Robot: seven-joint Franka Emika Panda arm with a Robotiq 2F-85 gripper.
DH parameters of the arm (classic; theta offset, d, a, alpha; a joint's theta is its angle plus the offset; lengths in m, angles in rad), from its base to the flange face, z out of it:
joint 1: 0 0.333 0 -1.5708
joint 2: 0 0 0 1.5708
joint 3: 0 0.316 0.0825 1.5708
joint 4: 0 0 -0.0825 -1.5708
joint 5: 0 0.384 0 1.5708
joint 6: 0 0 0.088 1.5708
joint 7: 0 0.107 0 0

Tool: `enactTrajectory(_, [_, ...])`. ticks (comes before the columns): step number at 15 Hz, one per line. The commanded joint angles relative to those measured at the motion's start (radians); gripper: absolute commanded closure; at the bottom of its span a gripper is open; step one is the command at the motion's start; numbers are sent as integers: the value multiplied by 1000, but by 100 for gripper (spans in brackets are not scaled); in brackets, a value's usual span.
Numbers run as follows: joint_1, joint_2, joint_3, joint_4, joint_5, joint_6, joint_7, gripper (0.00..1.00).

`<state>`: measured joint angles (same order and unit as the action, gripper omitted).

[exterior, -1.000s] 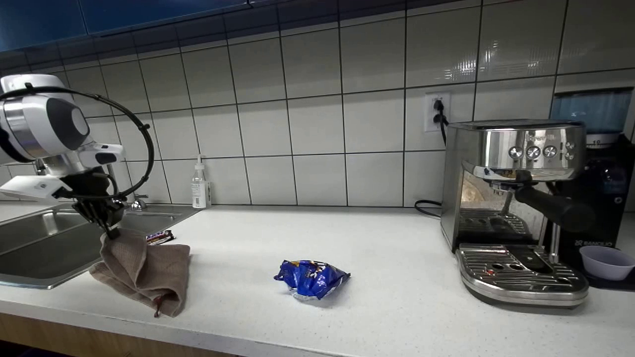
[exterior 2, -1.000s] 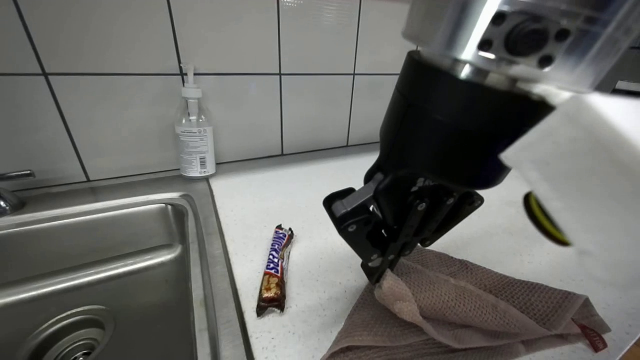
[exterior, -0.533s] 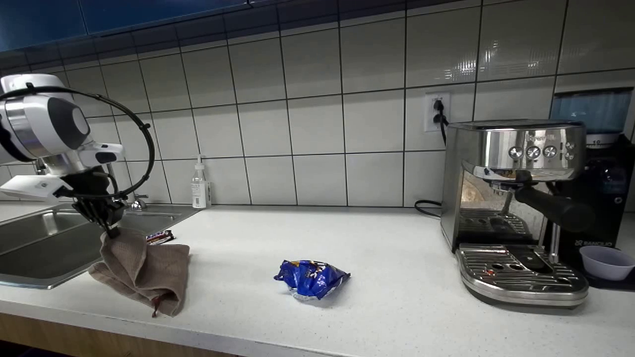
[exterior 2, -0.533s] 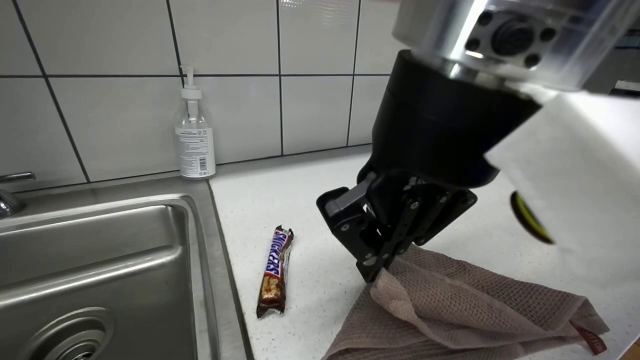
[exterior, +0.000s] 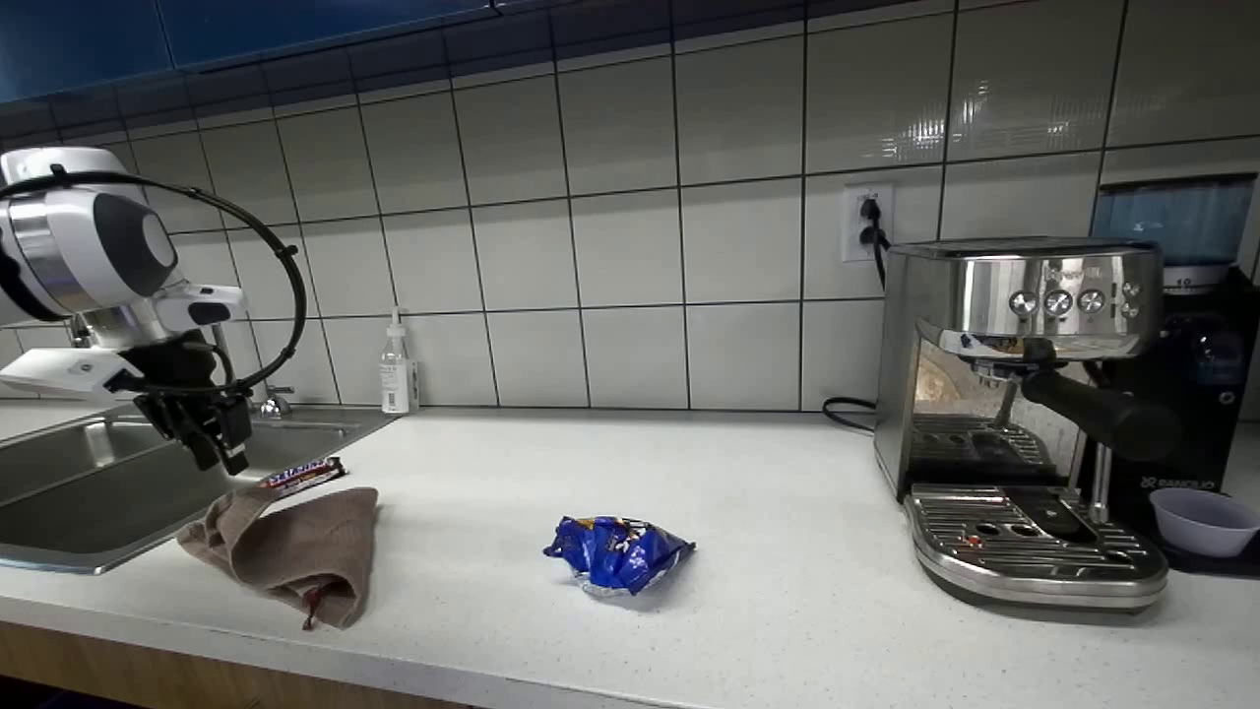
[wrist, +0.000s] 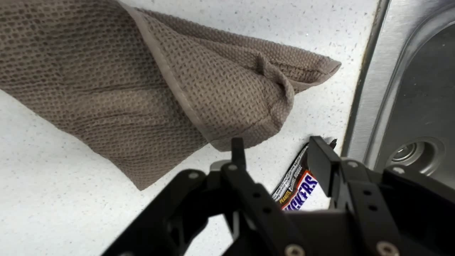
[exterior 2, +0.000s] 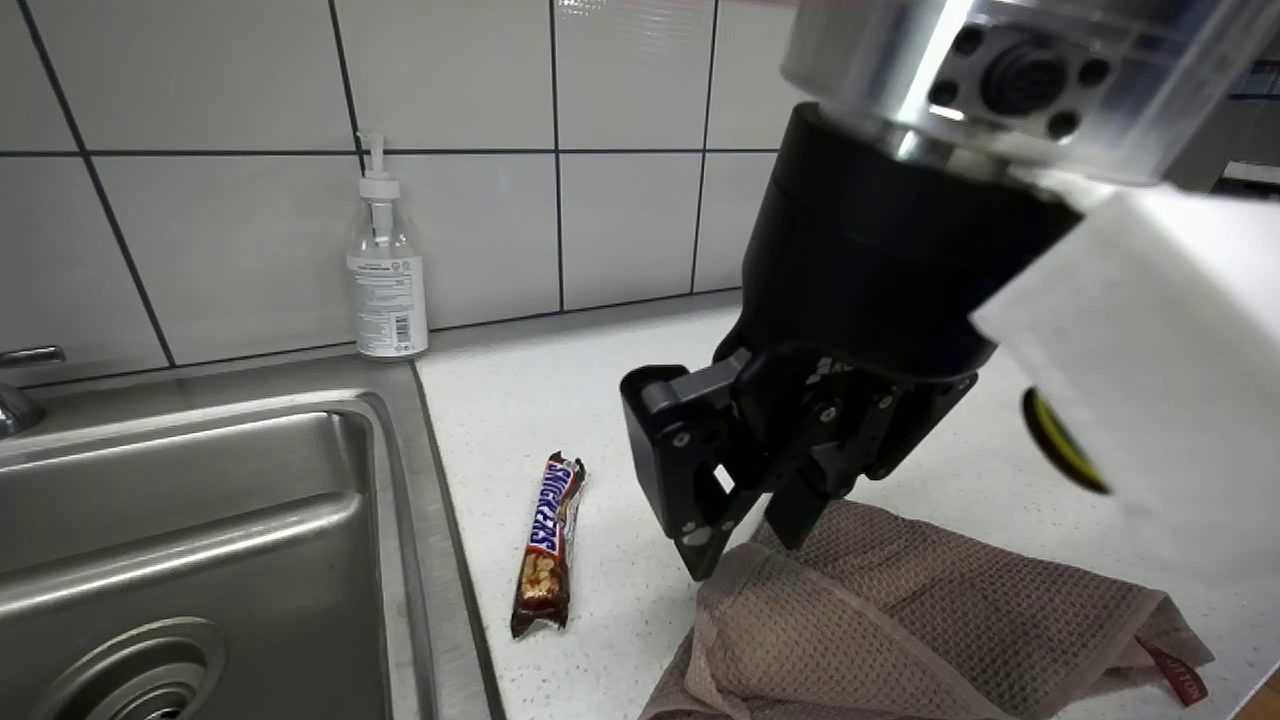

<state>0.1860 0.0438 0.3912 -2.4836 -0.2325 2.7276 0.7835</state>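
- Where the brown cloth (wrist: 149, 81) lies crumpled on the counter (exterior: 472, 551), its folded flap sits just below yr gripper (exterior 2: 745, 550), a small gap showing in an ext. view.
- Pincer state: fingers spread, nothing btwn 'em; you're gripping no cloth.
- Axis: no clear long one; bulk spreads from yr fingers away from the sink (exterior 2: 438, 560), one narrow corner pointing at its rim.
- Candy bar (exterior 2: 548, 545): btwn gripper & sink, near yr fingers, slanted to sink edge.
- Edges: cloth lies near ctr's front edge, sink just beside it.
- Room: ctr stretches from cloth to blue bag (exterior: 618, 553), well apart; coffee machine (exterior: 1024, 295) farther off.
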Motion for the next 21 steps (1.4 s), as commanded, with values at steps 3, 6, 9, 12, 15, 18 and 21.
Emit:
enactTrajectory(3, [6,-12,6,2,8,-37,11,4])
enactTrajectory(6, [4,-9,7,0,30,-53,-5,0])
enactTrajectory(9, [60,-1,-50,1,79,-70,-36,0])
enactTrajectory(12, [73,13,-67,0,135,-56,-71,0])
enactTrajectory(15, [75,28,-80,3,196,-39,-100,0])
enactTrajectory(18, [72,46,-95,10,231,-30,-112,0])
enactTrajectory(21, [71,68,-111,17,250,-27,-124,0])
